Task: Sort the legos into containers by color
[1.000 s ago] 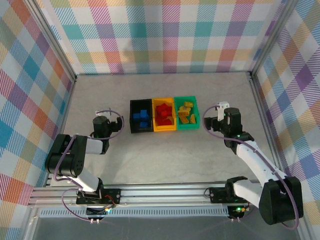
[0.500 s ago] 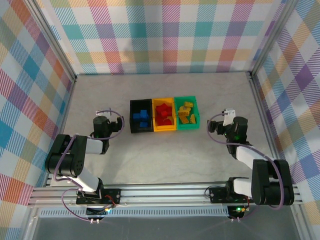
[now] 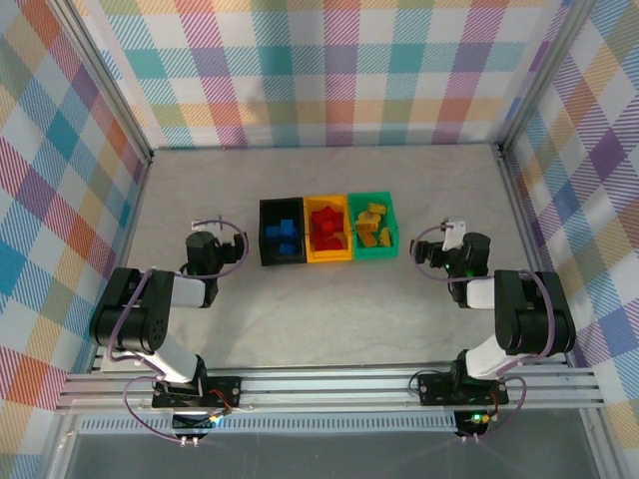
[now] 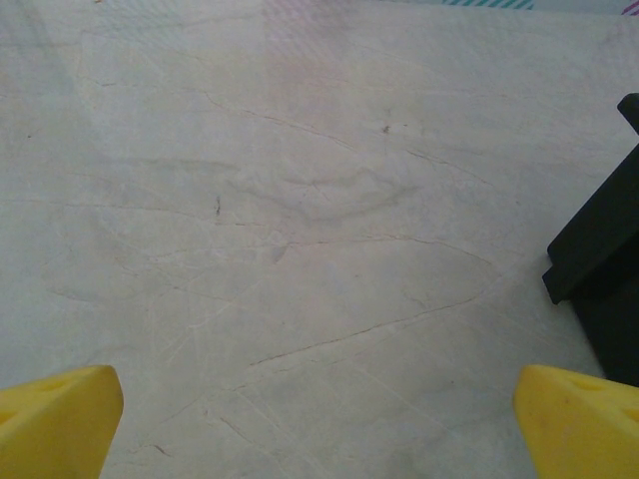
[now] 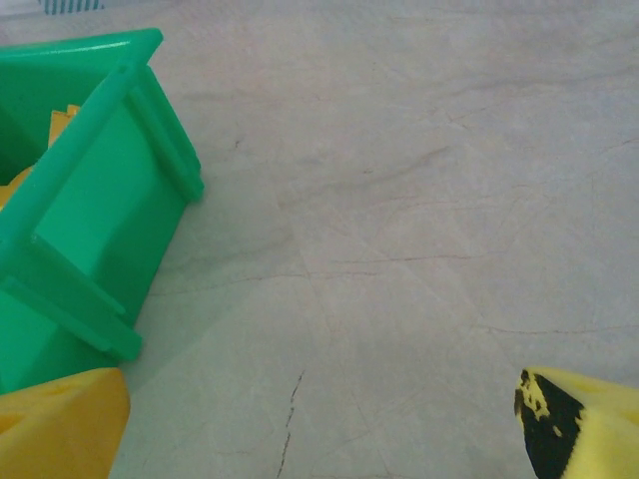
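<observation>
Left claw (image 4: 319, 424) and right claw (image 5: 319, 429) gape wide, empty. The small studded plastic bricks (image 3: 325, 226) lie binned between them; the green plastic bin (image 5: 90, 230) sits just left of the right claw.

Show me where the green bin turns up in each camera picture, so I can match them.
Top external: green bin, right end of the three-bin row.
Right wrist: its outer wall at the left edge.
Left wrist: black bin, the row's other end, at the right edge.
Shared landmark: the pale veined table.
</observation>
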`<state>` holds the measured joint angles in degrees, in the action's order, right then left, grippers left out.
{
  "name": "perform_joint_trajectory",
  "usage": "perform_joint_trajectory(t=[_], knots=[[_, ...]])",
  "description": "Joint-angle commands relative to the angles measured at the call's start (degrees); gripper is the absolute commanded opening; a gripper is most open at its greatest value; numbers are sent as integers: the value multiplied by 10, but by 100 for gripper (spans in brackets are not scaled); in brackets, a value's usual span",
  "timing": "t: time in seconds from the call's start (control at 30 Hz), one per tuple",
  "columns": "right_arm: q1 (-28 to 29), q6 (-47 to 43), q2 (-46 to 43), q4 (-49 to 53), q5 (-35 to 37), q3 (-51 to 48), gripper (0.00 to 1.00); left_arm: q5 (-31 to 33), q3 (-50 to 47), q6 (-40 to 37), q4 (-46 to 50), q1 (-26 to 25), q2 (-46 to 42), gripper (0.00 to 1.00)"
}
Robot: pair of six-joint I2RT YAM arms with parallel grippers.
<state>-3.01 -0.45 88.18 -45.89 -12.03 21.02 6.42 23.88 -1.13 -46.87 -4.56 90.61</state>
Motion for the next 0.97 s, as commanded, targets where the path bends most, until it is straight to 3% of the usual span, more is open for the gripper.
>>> perform_joint_trajectory(t=[0.0, 0.93], knots=[[2, 13, -5, -14, 23, 23, 99, -13, 2, -7, -14, 8, -2, 100], [16, 11, -4, -6, 59, 29, 99, -12, 2, -7, -14, 7, -2, 100]])
